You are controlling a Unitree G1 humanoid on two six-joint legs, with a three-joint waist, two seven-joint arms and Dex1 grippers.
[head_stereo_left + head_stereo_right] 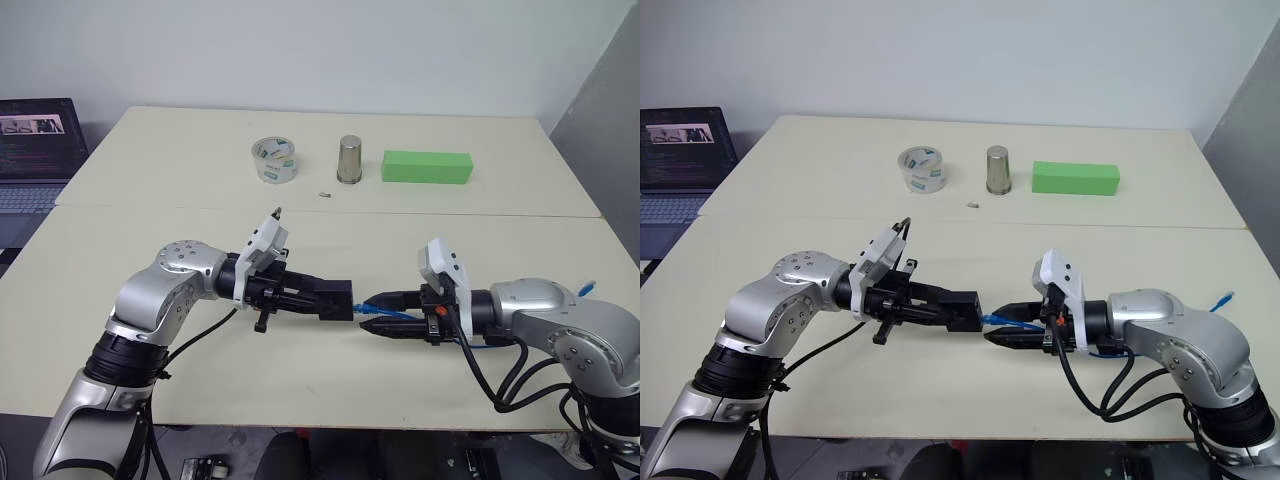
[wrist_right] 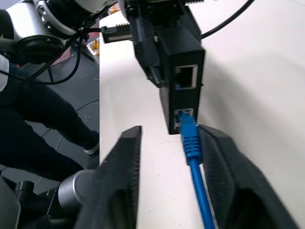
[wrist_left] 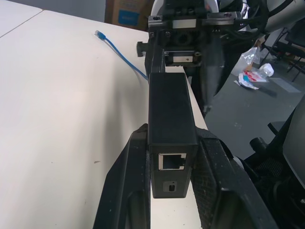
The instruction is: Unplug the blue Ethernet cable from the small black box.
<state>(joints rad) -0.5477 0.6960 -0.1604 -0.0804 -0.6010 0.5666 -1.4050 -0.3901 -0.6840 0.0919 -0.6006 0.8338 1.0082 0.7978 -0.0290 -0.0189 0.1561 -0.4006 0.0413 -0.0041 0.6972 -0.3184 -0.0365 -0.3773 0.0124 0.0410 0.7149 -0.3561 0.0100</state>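
My left gripper point(image 1: 322, 299) is shut on the small black box point(image 1: 337, 298), holding it level above the table's near half. The box point(image 2: 183, 81) shows two ports on the face turned toward my right gripper point(image 1: 365, 312). The blue Ethernet cable point(image 2: 193, 143) has its plug in the lower port and runs back between the right gripper's fingers point(image 2: 125, 167), which stand apart on either side of it, open. In the left wrist view the box point(image 3: 170, 114) sits clamped between the two black fingers point(image 3: 128, 176), and the blue cable point(image 3: 116, 50) trails across the table beyond it.
At the table's far side stand a roll of clear tape point(image 1: 274, 160), a metal cup point(image 1: 349, 159) and a green block point(image 1: 427, 167), with a tiny object point(image 1: 324, 195) near them. A laptop point(image 1: 35, 150) sits off to the left. The cable's free end point(image 1: 587, 287) lies near the table's right edge.
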